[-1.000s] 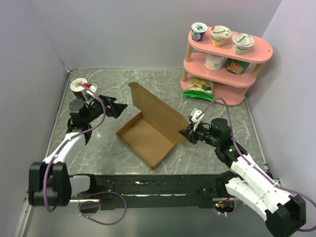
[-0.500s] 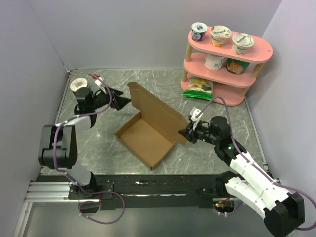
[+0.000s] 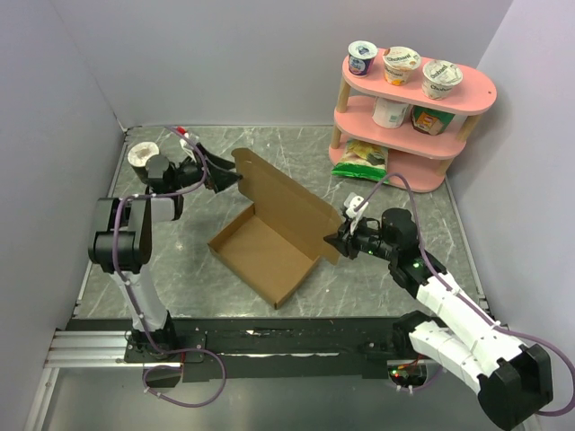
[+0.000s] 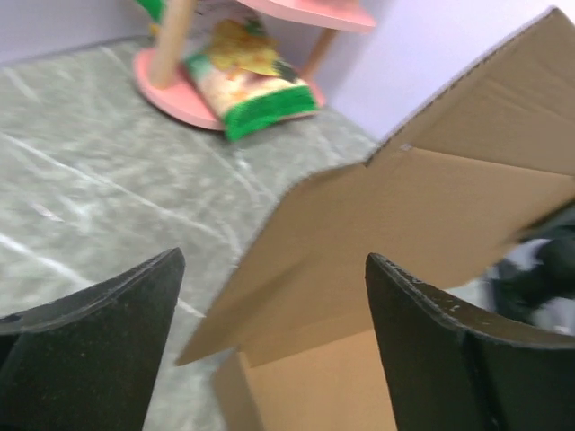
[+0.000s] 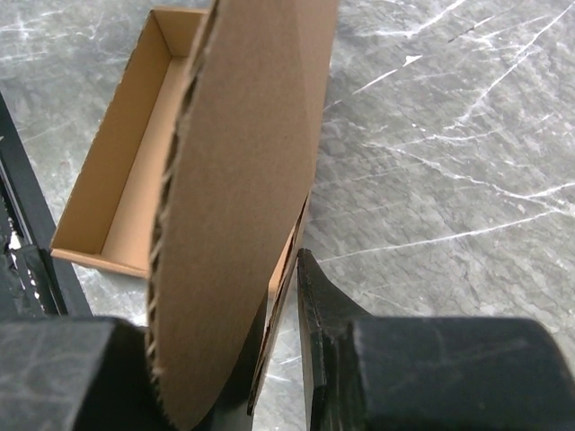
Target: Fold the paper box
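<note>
Your left fingers (image 4: 99,346) stand spread wide with nothing between them. The far corner of the lid panel (image 4: 422,206) sits just beyond their tips, and I cannot tell whether either finger touches it. Your right fingers (image 5: 325,314) are pinching the near-right end of that same panel, with the cardboard edge running up between them.

The panel belongs to the plain brown cardboard box (image 3: 260,256). The box lies in the middle of the grey marbled bench (image 3: 180,269), between your two arms and well apart from the pink tiered shelf (image 3: 476,94) at the far right.

By my judgement you are past halfway. The tray is already formed, a shallow rectangle with low walls standing on its three free sides. The lid is not yet closed and stands roughly upright. What remains is to swing it down over the tray and tuck in whatever flaps and tabs it carries.

The box's long axis runs diagonally, from far left to near right in the top view. The hinge lies along the far-right long side. The tray's mouth faces up, and the lid's inner face looks toward the near left.
</note>
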`<state>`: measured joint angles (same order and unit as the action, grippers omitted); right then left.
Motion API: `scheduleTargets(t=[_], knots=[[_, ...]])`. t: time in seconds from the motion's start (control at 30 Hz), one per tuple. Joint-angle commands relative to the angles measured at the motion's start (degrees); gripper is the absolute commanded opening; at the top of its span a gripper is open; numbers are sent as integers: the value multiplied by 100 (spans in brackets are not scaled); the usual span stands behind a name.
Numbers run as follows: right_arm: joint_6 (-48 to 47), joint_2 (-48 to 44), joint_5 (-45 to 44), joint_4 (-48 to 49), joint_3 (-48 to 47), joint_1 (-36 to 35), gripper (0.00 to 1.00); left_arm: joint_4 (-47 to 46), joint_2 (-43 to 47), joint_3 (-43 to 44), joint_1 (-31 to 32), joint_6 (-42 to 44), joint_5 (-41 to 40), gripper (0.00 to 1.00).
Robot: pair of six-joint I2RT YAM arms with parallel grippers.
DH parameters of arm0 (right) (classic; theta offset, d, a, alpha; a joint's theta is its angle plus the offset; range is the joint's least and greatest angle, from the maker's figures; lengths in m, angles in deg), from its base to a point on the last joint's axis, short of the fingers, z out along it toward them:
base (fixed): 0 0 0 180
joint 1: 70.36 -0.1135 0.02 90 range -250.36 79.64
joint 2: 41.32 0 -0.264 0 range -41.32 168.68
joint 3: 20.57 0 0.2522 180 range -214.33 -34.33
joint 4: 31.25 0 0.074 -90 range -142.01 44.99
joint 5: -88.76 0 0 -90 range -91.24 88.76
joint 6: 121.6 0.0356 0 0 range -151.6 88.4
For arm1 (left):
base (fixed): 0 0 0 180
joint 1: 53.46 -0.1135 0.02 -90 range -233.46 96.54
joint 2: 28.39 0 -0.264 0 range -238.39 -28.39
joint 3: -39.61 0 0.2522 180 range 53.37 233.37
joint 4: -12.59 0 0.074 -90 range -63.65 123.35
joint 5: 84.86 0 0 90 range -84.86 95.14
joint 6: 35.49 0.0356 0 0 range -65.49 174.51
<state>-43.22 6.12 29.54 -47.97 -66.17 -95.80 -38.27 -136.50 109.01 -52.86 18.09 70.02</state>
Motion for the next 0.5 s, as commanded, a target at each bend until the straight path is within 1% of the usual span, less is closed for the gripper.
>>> scheduleTargets(t=[0.0, 0.07, 0.1, 0.13, 0.17, 0.2, 0.23, 0.27, 0.3, 0.33, 0.37, 0.4, 0.47], knots=[[-25, 20, 103, 164, -218, 65, 27, -1853, -157, 150, 151, -1244, 517, 81], [-7, -7, 103, 191, -209, 82, 27, -1590, -9, 9, 212, -1035, 429, 74], [1, -42, 94, 199, -192, 82, 27, -1328, 79, -35, 238, -607, 368, 69], [10, -42, 86, 208, -192, 82, 27, -681, 184, -122, 265, -316, 289, 65], [2, -51, 86, 208, -192, 82, 27, -240, 420, -158, 335, -8, 114, 61], [28, -42, 59, 208, -192, 91, 27, 148, 536, -193, 370, 630, -36, 54], [45, -42, 16, 208, -192, 91, 27, 839, 772, -254, 405, 941, -168, 50], [54, -24, -11, 208, -200, 91, 27, 1011, 853, -307, 493, 1144, -473, 48], [63, 2, -37, 173, -218, 91, 27, 1108, 914, -421, 537, 1390, -598, 46], [80, 11, -64, 182, -209, 91, 27, 1179, 1002, -483, 598, 1453, -687, 44], [98, 11, -99, 199, -209, 91, 27, 1101, 1038, -562, 625, 1454, -792, 43], [107, 2, -143, 199, -200, 91, 27, 979, 1082, -754, 652, 1402, -976, 39], [133, -42, -361, 191, -192, 100, 27, 785, 1222, -948, 783, 1401, -1144, 37]])
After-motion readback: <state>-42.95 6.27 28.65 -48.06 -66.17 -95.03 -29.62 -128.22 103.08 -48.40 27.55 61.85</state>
